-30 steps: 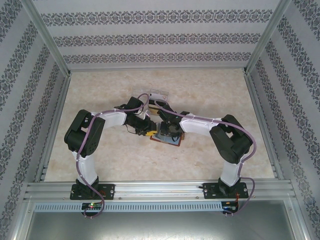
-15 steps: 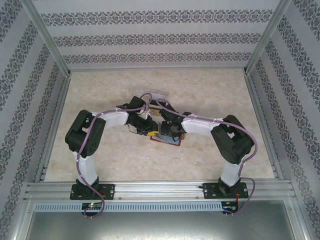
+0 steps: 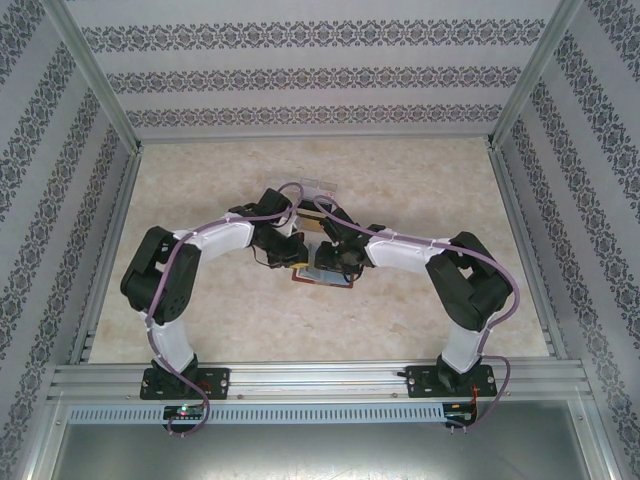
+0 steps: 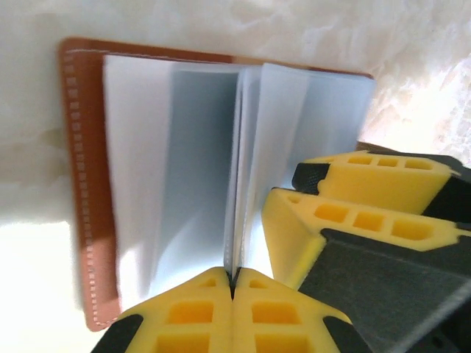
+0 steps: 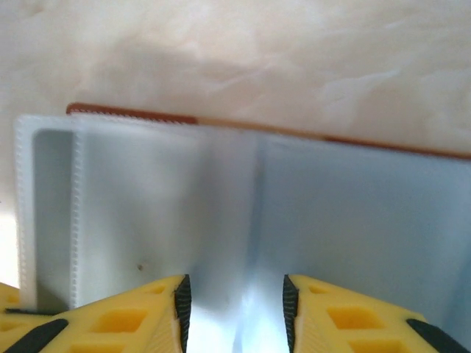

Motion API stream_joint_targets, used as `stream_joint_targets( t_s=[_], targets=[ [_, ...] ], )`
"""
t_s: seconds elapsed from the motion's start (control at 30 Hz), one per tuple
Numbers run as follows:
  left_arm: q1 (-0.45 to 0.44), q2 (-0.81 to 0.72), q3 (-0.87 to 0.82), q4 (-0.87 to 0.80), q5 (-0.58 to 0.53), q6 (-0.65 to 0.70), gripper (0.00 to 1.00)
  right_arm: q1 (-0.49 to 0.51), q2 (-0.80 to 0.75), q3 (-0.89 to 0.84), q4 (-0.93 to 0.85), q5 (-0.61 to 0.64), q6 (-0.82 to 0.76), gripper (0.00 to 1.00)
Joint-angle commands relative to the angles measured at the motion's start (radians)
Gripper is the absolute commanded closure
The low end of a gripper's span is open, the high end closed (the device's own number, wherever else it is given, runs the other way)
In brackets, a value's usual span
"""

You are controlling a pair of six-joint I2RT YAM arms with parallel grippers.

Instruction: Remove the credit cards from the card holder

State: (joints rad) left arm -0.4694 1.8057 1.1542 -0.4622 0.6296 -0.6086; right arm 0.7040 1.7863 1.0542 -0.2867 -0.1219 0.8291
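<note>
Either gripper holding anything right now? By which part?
Left gripper pinches a clear sleeve of the card holder by its edge. Right gripper open, holding nothing.

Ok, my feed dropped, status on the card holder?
Left gripper shut on a clear sleeve. Right gripper open, close alongside. Card holder lying open on the table. Nothing else in the way.

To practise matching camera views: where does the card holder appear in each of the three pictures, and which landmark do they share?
Top external: card holder lies at the middle of the table.
Left wrist: card holder spreads across left and middle, with one leaf pinched in the left gripper.
Right wrist: card holder spans the frame, above the right gripper.
Shared landmark: its brown cover edge.
</note>
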Motion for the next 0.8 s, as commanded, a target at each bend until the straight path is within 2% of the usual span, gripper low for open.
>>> stream_joint_targets(
  t_s=[0.0, 0.07, 0.27, 0.37, 0.57, 0.77],
  targets=[
    [0.000, -0.057, -0.020, -0.067, -0.055, 0.029, 1.00, 0.013, -0.065, -0.009, 0.025, -0.029, -0.012, 0.56],
    [0.000, -0.069, -0.024, -0.064, -0.042, 0.033, 0.99, 0.009, -0.098, -0.026, 0.029, -0.008, -0.005, 0.53],
    [-0.006, -0.071, -0.014, 0.015, 0.074, 0.023, 0.76, -0.013, -0.197, -0.098, 0.049, 0.057, 0.017, 0.49],
    [-0.013, -0.057, -0.007, 0.052, 0.122, 0.010, 0.70, -0.020, -0.225, -0.122, 0.051, 0.078, 0.026, 0.49],
    [-0.039, -0.009, 0.008, 0.096, 0.176, -0.009, 0.63, -0.028, -0.262, -0.150, 0.052, 0.102, 0.037, 0.49],
    [-0.073, 0.022, 0.045, 0.081, 0.143, -0.014, 0.61, -0.037, -0.301, -0.172, 0.044, 0.126, 0.043, 0.49]
  ],
)
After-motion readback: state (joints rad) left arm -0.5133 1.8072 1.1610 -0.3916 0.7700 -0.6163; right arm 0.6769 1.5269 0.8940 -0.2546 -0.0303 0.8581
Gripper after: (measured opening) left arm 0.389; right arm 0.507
